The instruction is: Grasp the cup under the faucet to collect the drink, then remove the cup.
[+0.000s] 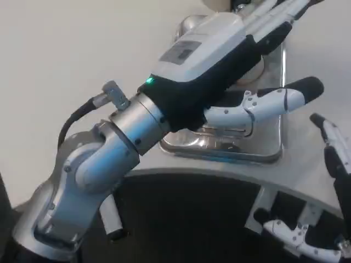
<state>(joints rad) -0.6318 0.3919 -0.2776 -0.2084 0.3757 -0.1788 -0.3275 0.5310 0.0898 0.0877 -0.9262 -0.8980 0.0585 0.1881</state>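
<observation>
Both hands sit right of centre, the left hand (241,49) reaching over the metal tray (230,145) with fingers apart, cup hidden, so grasping seemingly comes next.

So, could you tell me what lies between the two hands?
In the head view, bare white table separates the left hand from the right hand.
</observation>
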